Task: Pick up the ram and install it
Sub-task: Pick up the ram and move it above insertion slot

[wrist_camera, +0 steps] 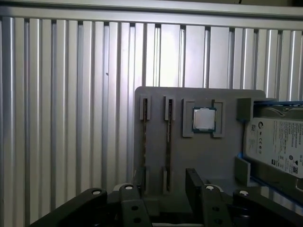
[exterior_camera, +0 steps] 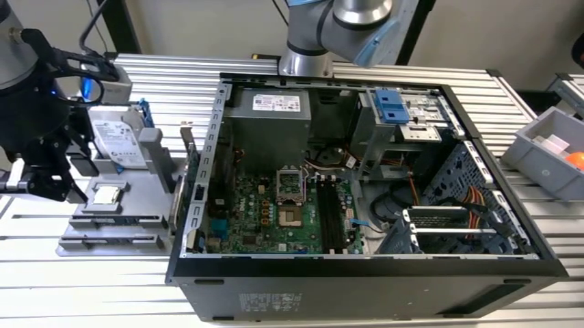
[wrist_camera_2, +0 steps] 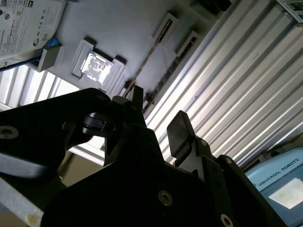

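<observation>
The ram is a thin stick standing on edge in a slot of the grey holder. In the second wrist view the ram shows as a thin dark line. My gripper hangs open above the holder's near end, one finger on each side of the ram's line, touching nothing. In the exterior view the gripper is at the far left, over the holder. The motherboard's black memory slots lie inside the open computer case.
A square silver processor chip and a silver hard drive also sit in the holder. A second narrow slot runs beside the ram. A grey bin stands at the exterior view's right on the ribbed metal table.
</observation>
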{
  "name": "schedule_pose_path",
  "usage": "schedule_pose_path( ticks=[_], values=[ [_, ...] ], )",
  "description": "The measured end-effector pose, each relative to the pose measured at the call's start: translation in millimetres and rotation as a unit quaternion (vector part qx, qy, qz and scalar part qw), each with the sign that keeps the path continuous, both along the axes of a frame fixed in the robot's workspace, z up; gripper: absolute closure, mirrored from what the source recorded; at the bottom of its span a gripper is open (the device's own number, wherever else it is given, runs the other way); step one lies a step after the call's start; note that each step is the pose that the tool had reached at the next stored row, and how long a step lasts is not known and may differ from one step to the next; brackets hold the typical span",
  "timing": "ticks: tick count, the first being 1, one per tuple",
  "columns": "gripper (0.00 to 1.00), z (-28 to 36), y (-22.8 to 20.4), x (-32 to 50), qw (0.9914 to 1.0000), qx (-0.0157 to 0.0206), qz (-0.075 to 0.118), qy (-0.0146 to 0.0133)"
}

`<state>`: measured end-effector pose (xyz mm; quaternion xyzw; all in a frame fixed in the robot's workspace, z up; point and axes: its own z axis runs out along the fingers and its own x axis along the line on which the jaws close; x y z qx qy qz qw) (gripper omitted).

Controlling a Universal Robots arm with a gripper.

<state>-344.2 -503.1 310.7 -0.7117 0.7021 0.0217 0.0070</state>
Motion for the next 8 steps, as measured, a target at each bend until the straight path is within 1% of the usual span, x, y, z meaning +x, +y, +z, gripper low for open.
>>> schedule_pose_path(
  ticks=[8],
  values=[
    [0.00, -4.5, 0.0, 0.0, 1.00000, -0.0003, 0.000, 0.0001]
  ],
)
